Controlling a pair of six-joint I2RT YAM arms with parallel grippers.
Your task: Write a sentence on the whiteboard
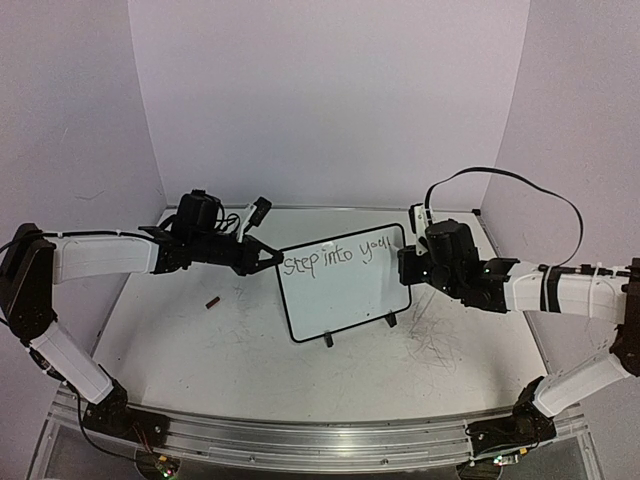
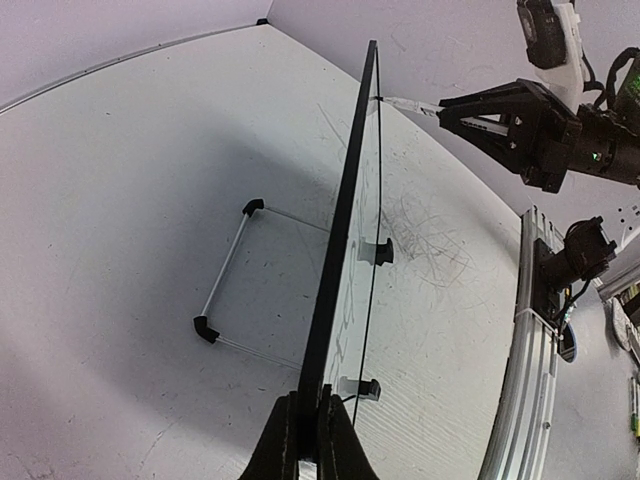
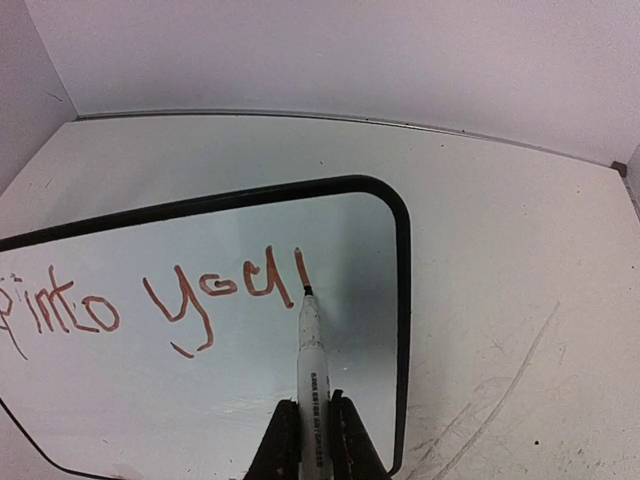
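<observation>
The whiteboard [image 1: 345, 285] stands tilted on two black feet at the table's middle. Its one written line reads "step into you" plus a fresh stroke [image 1: 340, 257]; in the right wrist view the writing [image 3: 215, 290] looks reddish brown. My left gripper [image 1: 268, 258] is shut on the board's left edge, seen edge-on in the left wrist view [image 2: 345, 230]. My right gripper [image 1: 405, 266] is shut on a white marker [image 3: 311, 370]. The marker's tip touches the board at the bottom of the last stroke, near the right frame [image 3: 403, 300].
A small dark red marker cap [image 1: 212, 301] lies on the table left of the board. Grey scribbles [image 1: 435, 340] mark the tabletop to the board's right. The board's wire stand [image 2: 228, 300] rests behind it. White walls enclose the table on three sides.
</observation>
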